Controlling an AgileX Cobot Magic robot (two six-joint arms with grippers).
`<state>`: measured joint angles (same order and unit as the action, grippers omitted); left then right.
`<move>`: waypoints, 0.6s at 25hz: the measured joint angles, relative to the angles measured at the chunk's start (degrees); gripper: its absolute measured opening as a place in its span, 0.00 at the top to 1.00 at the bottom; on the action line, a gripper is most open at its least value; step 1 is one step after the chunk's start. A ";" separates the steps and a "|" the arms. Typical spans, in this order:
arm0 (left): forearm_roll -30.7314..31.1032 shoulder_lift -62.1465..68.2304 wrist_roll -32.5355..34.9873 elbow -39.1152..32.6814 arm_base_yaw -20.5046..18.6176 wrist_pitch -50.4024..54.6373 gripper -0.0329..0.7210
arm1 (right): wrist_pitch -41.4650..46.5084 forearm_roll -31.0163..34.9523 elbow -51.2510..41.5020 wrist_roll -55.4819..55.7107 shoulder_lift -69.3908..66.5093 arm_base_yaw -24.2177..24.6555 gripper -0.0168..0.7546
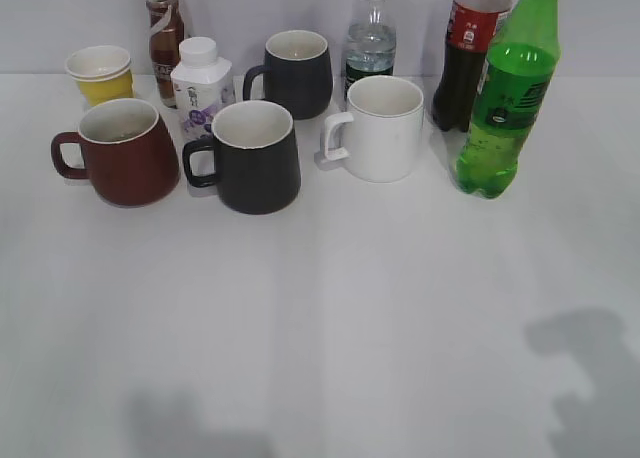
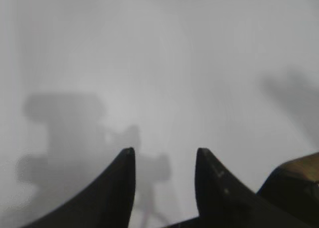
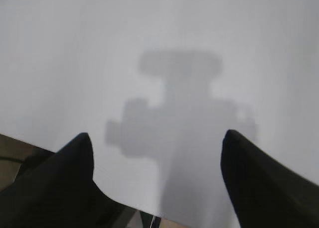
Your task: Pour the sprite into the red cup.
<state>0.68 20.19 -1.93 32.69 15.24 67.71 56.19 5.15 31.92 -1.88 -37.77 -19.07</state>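
A tall bright green see-through plastic sprite bottle [image 1: 508, 108] stands up straight on the white worktop [image 1: 350, 308], at the back on the right side. Its cap is on. Just behind it, on its left, stands a dark cola bottle with a red label [image 1: 468, 58].

The dark red mug with a white inside [image 1: 122, 150] sits far over on the left, well apart from the green bottle. Its loop handle points to the left. Behind it is a small yellow paper cup [image 1: 101, 74].

Between the red mug and the green bottle are more things. A black mug [image 1: 252, 156] sits just beside the red mug. A white mug [image 1: 378, 128] sits to the right of that. Another black mug [image 1: 293, 72] stands farther back. There is also a small white milk bottle with a purple label [image 1: 201, 86], a brown tea bottle [image 1: 164, 36] and a clear water bottle [image 1: 370, 40].

The left gripper [image 2: 164, 156] hangs over bare worktop. Its two dark fingers have a small gap between them and hold nothing.

The right gripper [image 3: 157, 141] also hangs over bare worktop, near the edge. Its fingers are spread wide apart and hold nothing.

Both grippers throw grey shadows on the worktop.
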 joint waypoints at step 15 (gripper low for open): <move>-0.30 -10.78 1.47 -2.82 0.00 -6.35 0.57 | 3.42 -2.43 -3.27 2.99 30.35 0.00 0.21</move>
<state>0.37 9.42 -0.47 29.87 15.24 61.37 59.61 2.72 28.65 1.11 -7.42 -19.07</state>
